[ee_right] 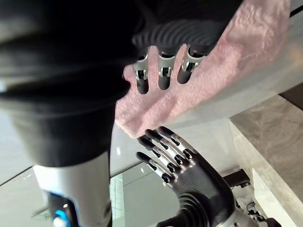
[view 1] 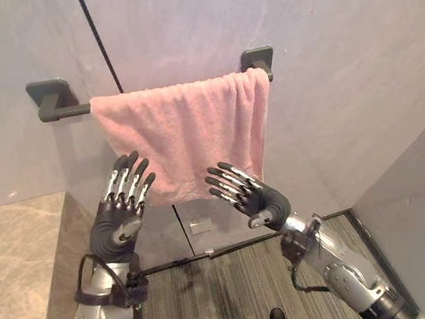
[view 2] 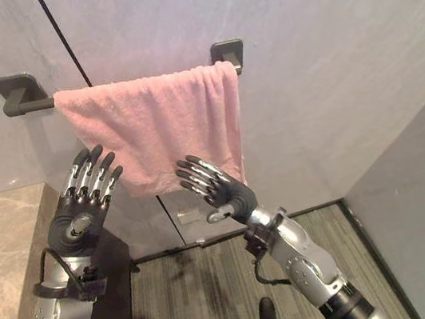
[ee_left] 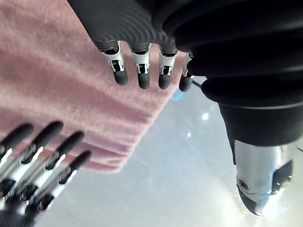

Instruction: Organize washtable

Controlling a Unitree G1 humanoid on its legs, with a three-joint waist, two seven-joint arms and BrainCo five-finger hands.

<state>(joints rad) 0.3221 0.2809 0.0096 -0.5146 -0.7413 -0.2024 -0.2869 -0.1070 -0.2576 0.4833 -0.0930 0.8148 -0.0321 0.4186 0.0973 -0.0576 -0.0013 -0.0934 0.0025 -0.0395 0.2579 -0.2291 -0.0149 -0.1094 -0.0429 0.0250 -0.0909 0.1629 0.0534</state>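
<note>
The pink towel (view 1: 184,135) is draped over the towel rail (view 1: 67,111) on the wall. It's pushed toward the rail's right bracket, where it bunches into folds, and the left stretch of the rail is bare. Both hands are up just below the rail at the towel's bottom edge, the left hand (view 1: 119,223) by the lower left corner and the right hand (view 1: 261,200) by the lower right corner. The fingers on both are straight and spread, holding nothing, and I can't tell if any tip is actually touching the cloth. My guess is the step is straightening the towel. If so, I'd pinch the hem at both bottom corners, pull down evenly, then slide the whole thing left to centre it. Tugging one side only could drag it off the rail. The stone counter (view 1: 11,264) sits down-left of the rail.
</note>
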